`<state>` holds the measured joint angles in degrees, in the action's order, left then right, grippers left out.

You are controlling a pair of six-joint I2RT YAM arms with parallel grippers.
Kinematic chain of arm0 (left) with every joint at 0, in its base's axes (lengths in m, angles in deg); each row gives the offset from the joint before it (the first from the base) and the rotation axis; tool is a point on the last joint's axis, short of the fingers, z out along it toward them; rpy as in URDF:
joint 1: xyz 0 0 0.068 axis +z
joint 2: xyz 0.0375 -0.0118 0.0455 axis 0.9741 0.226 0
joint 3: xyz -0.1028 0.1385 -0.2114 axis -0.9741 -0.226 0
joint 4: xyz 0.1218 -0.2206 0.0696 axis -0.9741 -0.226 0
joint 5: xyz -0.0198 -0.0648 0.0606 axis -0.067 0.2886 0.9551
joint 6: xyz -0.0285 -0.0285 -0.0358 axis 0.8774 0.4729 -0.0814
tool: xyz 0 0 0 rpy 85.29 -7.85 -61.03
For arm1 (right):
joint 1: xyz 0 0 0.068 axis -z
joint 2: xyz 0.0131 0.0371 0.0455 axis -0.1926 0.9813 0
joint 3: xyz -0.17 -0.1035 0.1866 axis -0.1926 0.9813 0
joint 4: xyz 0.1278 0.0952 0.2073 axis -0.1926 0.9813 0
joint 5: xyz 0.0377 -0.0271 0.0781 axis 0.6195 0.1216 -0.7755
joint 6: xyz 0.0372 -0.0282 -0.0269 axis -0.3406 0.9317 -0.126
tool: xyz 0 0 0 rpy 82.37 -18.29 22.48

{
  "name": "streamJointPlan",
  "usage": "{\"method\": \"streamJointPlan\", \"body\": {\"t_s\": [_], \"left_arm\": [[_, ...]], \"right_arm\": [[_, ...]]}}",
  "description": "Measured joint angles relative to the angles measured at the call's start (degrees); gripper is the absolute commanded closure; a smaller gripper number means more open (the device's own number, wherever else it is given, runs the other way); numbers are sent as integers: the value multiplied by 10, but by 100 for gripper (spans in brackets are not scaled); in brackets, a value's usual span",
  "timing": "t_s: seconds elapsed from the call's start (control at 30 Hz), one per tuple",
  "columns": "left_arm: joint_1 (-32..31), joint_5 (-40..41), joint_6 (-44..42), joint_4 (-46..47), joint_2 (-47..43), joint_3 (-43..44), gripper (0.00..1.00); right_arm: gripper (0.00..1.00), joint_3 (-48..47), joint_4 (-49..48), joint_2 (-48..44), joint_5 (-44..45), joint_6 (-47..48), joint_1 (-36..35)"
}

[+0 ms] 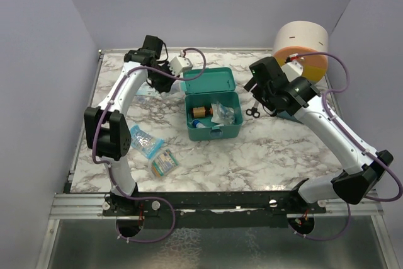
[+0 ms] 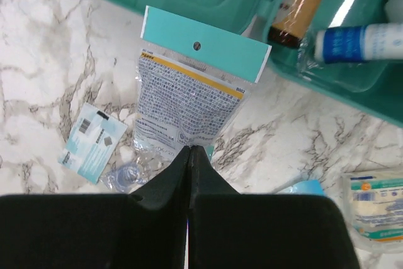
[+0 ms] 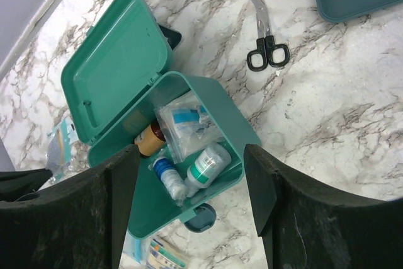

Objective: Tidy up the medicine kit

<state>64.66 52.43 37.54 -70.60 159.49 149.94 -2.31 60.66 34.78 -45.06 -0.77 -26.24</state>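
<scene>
We're over the white marble-patterned tabletop (image 1: 271, 149), and the teal-green rectangular plastic medicine kit (image 1: 209, 81) sits in the middle of it. Its hinged lid is thrown back toward the far side and the box is open to us. Inside we can see a brown bottle with an orange label (image 2: 296, 4), a white tube with a blue label (image 2: 359, 41) and some clear wrapped items. The left hand (image 2: 190, 150) is raised above the table just left of the kit's lid, with its fingers clenched together. They pinch the near edge of a clear plastic packet with a teal card header (image 2: 189, 86). That packet is held up off the table between the hand and the kit, and its header reaches right up to the lid's rim. The open box lies beyond it, to the upper right in the left wrist view. A small blue-and-white sachet (image 2: 93, 145) lies beside the packet. On the other side, the right hand (image 3: 192, 155) hangs released above the tabletop to the right of the kit, fingers spread wide with nothing in them. In its own camera the open kit shows between them, well apart from the fingers. Black-handled scissors (image 3: 267, 51) lie on the marble right of the kit.
</scene>
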Motion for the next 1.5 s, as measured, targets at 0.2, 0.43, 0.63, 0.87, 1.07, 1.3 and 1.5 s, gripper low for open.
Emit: {"method": "streamJointPlan", "body": {"t_s": [0.2,0.43,0.63,0.87,1.07,1.3,1.5], "left_arm": [[-72,-1,27,-68,4,81,100],[-163,-16,60,-92,20,145,100],[-205,-26,75,-96,51,148,100],[-228,-26,89,-92,96,164,100],[-248,-25,106,-77,118,178,100],[-268,-9,129,-57,157,199,100],[-280,30,146,-51,206,242,100]], "right_arm": [[32,-1,-11,3,2,9,6],[32,-1,-15,2,10,12,11],[32,-4,5,-14,39,-8,14],[32,-43,38,-43,84,-21,19],[31,-69,43,-44,107,-13,23],[31,-68,45,-45,108,-9,26],[30,-61,46,-56,108,-6,30]]}}
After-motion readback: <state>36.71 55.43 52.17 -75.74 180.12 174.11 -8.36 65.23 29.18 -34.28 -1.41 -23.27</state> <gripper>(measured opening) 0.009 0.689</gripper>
